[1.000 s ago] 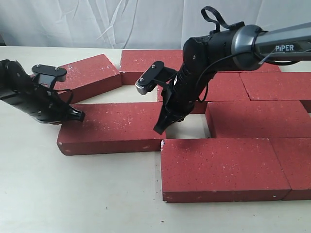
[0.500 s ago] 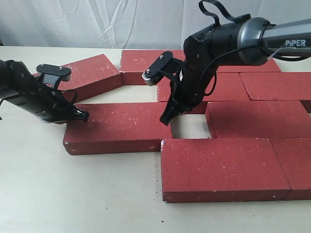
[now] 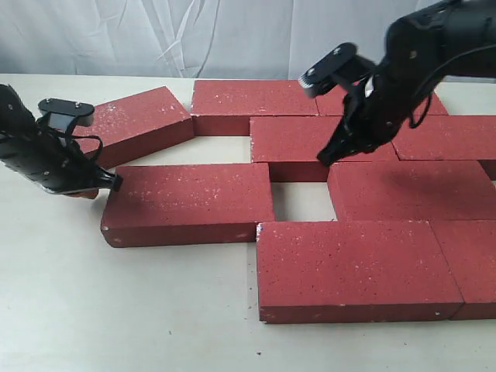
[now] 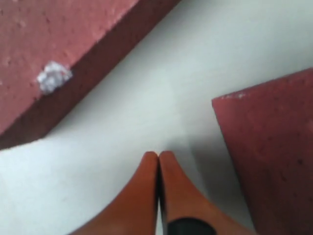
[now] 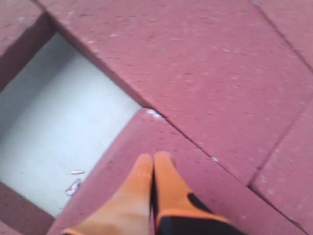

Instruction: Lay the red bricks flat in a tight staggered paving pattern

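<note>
Nudging the loose brick home to close the gap

Left gripper (image 3: pixel 111 182), jaws pinched together on nothing, is low at the left end of the loose brick (image 3: pixel 186 203), left of centre. Bare table (image 3: pixel 301 201) shows between that brick and the neighbour brick (image 3: pixel 411 190). The best push looks level and square through the end face, so the brick slides without twisting. Right gripper (image 3: pixel 325 156), jaws likewise pressed together and empty, hovers at upper right over the laid red bricks (image 3: pixel 287 143), clear of the path.

You'll find most bricks (image 3: pixel 353 267) packed at right. A gap (image 3: pixel 302 200) separates them from a loose brick (image 3: pixel 190 203) at left, with a tilted brick (image 3: pixel 139 122) behind it.
</note>
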Action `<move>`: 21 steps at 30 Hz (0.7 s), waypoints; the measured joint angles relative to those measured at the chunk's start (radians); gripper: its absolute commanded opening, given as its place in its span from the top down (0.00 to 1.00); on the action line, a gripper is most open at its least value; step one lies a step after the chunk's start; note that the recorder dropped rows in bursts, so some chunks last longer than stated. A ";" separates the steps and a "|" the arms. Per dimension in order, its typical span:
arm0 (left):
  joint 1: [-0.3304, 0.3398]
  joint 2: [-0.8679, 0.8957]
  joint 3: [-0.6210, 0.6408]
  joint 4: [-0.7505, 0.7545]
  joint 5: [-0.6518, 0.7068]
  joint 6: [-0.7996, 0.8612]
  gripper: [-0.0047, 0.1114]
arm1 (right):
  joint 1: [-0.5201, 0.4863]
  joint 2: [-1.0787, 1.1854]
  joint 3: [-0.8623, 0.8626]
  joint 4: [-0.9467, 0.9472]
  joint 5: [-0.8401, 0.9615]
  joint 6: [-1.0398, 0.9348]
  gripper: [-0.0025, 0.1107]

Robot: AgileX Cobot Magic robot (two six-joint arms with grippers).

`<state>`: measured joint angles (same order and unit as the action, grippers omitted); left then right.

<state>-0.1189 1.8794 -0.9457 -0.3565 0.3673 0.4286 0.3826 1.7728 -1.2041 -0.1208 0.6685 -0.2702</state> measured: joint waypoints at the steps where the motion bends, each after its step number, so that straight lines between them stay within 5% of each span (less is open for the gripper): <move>1: 0.002 0.003 -0.002 0.000 0.016 0.000 0.96 | -0.028 -0.019 0.010 0.015 -0.015 0.000 0.99; 14: 0.000 0.036 -0.004 -0.032 -0.024 -0.002 0.96 | -0.109 -0.070 0.064 0.073 -0.123 -0.002 0.99; 21: -0.072 0.043 -0.010 -0.034 -0.055 -0.002 0.96 | -0.109 -0.070 0.064 0.078 -0.144 -0.002 0.99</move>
<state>-0.1908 1.9221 -0.9552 -0.3905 0.3123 0.4271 0.2737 1.7030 -1.1401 -0.0423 0.5240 -0.2721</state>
